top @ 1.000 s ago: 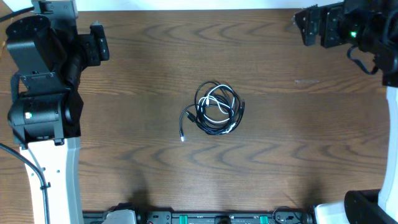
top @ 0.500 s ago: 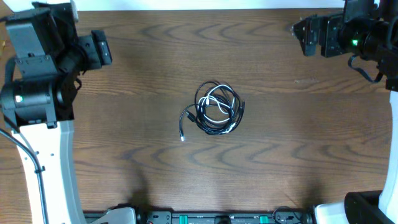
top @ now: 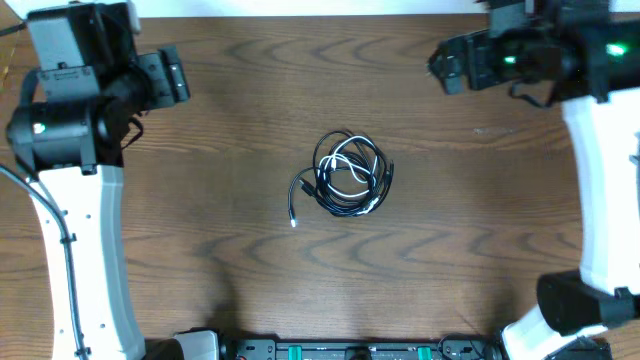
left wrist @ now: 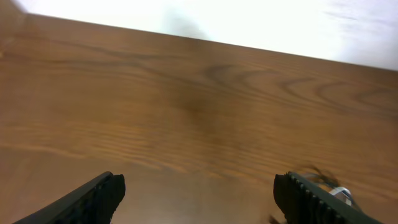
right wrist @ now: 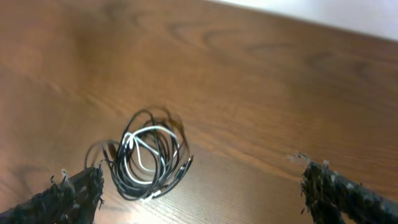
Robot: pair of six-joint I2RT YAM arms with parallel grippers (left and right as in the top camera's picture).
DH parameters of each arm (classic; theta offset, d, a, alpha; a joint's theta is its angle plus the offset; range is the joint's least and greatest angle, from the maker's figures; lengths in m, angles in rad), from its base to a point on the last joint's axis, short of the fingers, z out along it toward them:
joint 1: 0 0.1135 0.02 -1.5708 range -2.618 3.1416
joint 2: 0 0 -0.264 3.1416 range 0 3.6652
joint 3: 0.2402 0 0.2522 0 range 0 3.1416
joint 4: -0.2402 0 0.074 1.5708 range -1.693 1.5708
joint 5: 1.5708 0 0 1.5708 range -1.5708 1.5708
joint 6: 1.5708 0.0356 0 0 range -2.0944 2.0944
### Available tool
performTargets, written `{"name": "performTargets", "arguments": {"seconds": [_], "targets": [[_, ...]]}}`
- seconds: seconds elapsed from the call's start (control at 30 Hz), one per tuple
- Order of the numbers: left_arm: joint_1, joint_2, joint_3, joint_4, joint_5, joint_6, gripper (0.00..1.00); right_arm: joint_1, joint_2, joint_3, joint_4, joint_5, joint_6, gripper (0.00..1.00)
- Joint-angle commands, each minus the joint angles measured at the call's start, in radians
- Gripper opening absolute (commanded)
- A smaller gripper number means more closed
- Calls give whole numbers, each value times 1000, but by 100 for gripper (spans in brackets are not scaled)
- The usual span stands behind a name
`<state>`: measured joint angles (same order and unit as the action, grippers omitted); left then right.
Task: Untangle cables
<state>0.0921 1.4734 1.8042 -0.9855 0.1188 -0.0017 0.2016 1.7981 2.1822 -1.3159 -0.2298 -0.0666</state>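
Observation:
The cables [top: 347,176] lie in one tangled coil at the middle of the table: black loops wound with a shorter white cord, a black end with a pale plug trailing to the lower left. The coil also shows in the right wrist view [right wrist: 147,157], between the fingers and nearer the left one. A bit of it peeks past the right finger in the left wrist view [left wrist: 328,184]. My left gripper [left wrist: 199,196] is open and empty, high at the far left. My right gripper [right wrist: 205,190] is open and empty, high at the far right.
The wooden table [top: 220,250] ends at a white strip along the far edge. The white arm columns stand at the left [top: 85,250] and right [top: 600,200] sides. A black rail with green parts [top: 350,350] runs along the near edge.
Both arms have swung. The right gripper has moved left along the far edge toward the middle. The left wrist has turned and shifted slightly right. The cables have not moved.

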Motion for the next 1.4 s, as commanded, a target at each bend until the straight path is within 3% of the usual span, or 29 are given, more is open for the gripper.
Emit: {"name": "performTargets", "arguments": {"seconds": [0.0, 0.1, 0.23, 0.43, 0.63, 0.97, 1.37], "targets": [[-71, 5, -5, 14, 36, -15, 82, 88, 43, -1, 11, 56, -43, 99], [-151, 26, -42, 30, -51, -15, 81, 155, 84, -4, 31, 143, -43, 99], [-213, 30, -117, 80, -61, -23, 80, 193, 119, -5, 44, 146, -29, 99], [-222, 30, -217, 125, -106, -57, 80, 198, 152, -25, 55, 147, -5, 99], [-237, 23, -285, 123, -101, -117, 73, 197, 166, -74, 80, 145, 7, 99], [-367, -161, -474, 161, -182, -169, 73, 192, 166, -233, 147, 103, 28, 99], [-378, -174, -772, 312, -121, -264, 73, 193, 156, -234, 144, 66, 28, 99]]}}
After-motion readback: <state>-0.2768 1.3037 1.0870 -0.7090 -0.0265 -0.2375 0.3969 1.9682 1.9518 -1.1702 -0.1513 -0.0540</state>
